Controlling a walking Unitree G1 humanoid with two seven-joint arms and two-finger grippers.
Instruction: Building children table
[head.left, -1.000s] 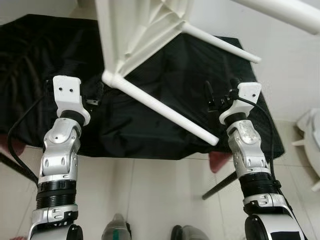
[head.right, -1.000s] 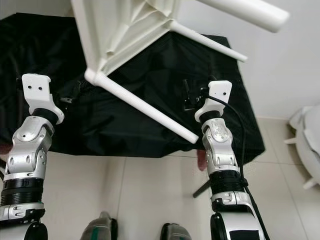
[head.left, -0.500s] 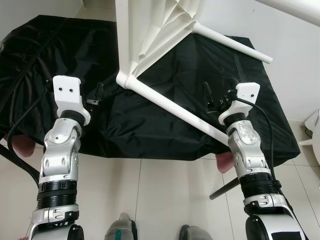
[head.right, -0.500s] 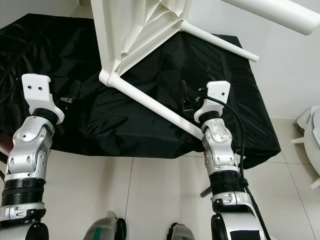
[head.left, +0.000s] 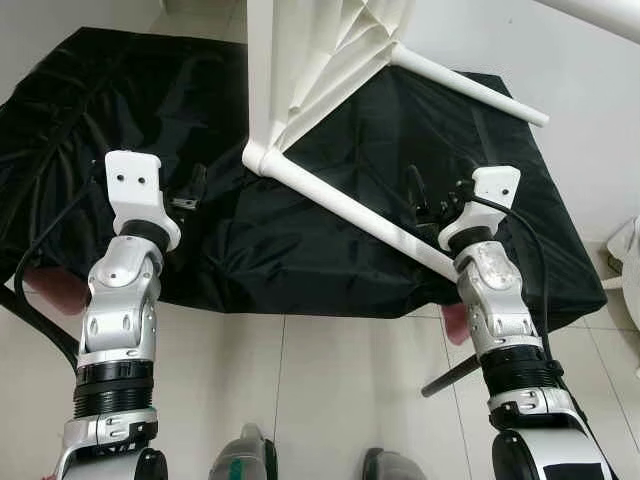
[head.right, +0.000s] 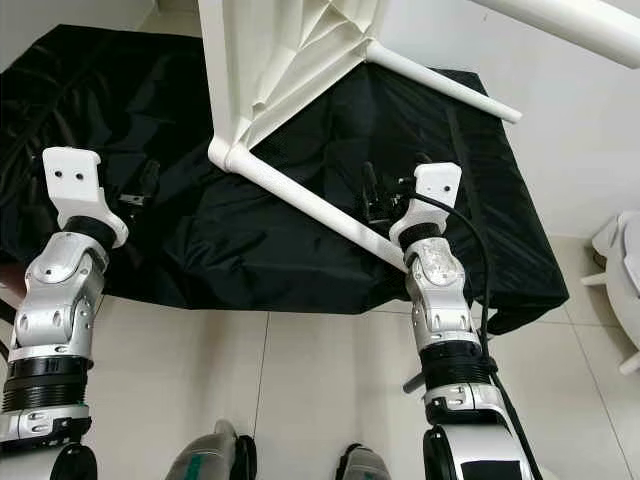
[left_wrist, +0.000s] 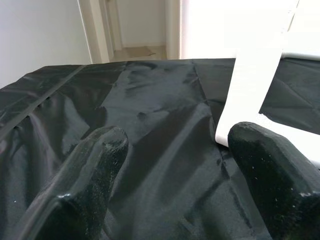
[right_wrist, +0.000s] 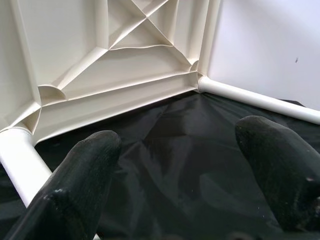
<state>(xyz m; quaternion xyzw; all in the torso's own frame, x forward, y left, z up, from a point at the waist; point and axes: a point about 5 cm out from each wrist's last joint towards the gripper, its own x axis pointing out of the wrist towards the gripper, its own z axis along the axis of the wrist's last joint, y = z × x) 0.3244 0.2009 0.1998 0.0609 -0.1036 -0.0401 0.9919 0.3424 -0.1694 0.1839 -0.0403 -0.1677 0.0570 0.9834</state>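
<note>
Head eyes look steeply down, wrist views probably close, all sharing the white table (head.left: 320, 90)

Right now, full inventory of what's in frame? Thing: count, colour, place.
Children's table: 1, white plastic, tipped on its side on the black cloth, ribbed underside facing the robot.
Table legs: 3 showing, white; one runs from the lower corner toward the right gripper, one sticks out to the right, one crosses the top right corner.
Black cloth: 1, black, wrinkled, draped over a low surface in front of the robot.
Floor: pale tiles, below the cloth.
White object: 1, at the right edge, cannot tell what.
Left gripper: black fingers, open, over the cloth left of the table.
Right gripper: black fingers, open, beside the near leg.
</note>
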